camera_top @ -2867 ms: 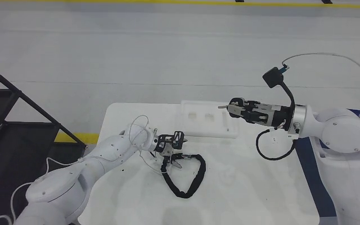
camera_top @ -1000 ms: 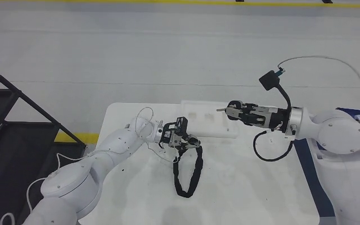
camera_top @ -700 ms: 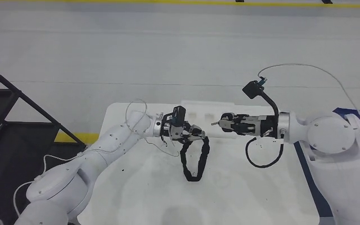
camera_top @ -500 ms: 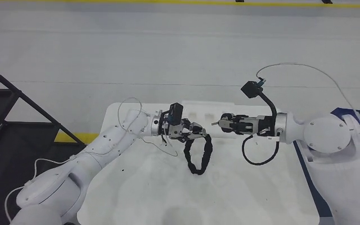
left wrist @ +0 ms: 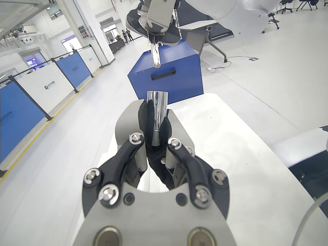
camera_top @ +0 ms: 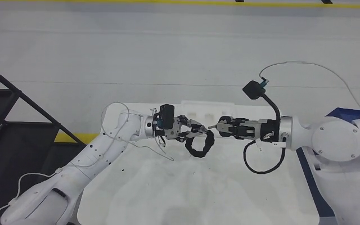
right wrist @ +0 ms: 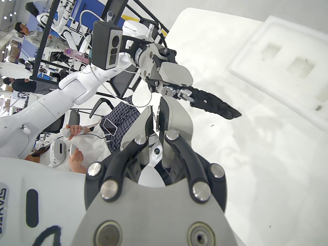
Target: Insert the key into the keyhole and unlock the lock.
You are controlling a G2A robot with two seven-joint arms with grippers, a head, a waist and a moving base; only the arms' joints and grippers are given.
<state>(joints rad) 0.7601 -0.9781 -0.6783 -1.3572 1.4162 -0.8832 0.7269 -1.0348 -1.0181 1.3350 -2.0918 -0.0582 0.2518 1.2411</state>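
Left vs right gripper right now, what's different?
1. The left gripper is shut on the lock, a chrome cylinder with a black cable hanging from it; the right gripper is shut on the key, a thin metal blade.
2. The lock's keyhole end faces the right gripper; the key's tip points at the left gripper, a gap between them.
Shared: both shut, held over the table, facing each other.

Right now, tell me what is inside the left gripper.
The left gripper is shut on the lock: its chrome barrel and black cable show between the fingers. Where the cable runs deeper is covered by the gripper's body.
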